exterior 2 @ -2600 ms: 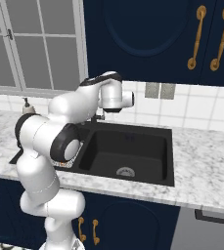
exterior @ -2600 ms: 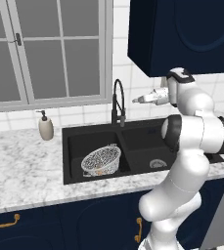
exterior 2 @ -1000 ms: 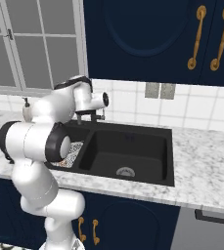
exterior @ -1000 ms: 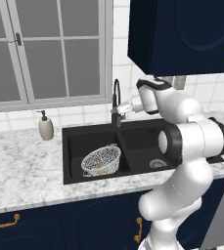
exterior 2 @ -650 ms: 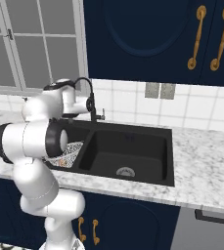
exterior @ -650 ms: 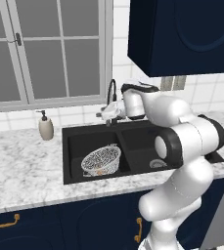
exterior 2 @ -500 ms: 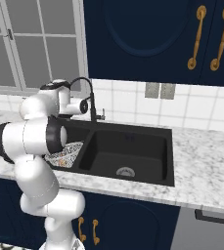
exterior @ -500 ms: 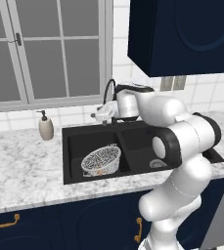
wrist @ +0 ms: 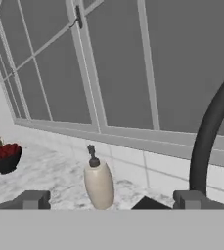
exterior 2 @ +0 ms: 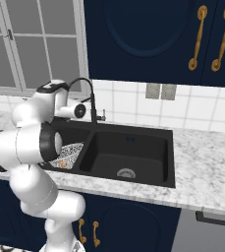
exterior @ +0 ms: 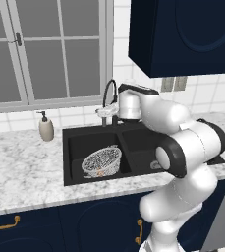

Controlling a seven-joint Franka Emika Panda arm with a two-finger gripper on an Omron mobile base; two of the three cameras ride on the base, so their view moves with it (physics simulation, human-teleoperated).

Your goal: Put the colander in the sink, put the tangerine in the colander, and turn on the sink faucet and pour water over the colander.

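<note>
The silvery wire colander [exterior: 101, 161] sits tilted in the left basin of the black sink [exterior: 66, 156]. A small orange tangerine [exterior: 100, 173] shows through its mesh near the bottom; the tangerine [exterior 2: 63, 164] also peeks out beside my arm. The black gooseneck faucet [exterior: 109, 91] rises behind the divider. My gripper [exterior: 103, 111] hovers just left of the faucet neck, above the left basin, pointing toward the window. It is open with nothing between its fingers [wrist: 33, 199]. The faucet neck [wrist: 209, 132] curves up just right of the gripper [wrist: 111, 200]. Water is out of view.
A beige soap dispenser [exterior: 46, 129] stands on the marble counter left of the sink, straight ahead in the hand view. A dark bowl of red fruit [wrist: 3, 156] sits further left. The window and tiled wall close the back. The right basin [exterior 2: 128, 152] holds its silvery drain.
My hand has swung left from the right of the faucet, past its neck, to its left side above the left basin. The jaws stayed open. Colander and tangerine have not moved.
</note>
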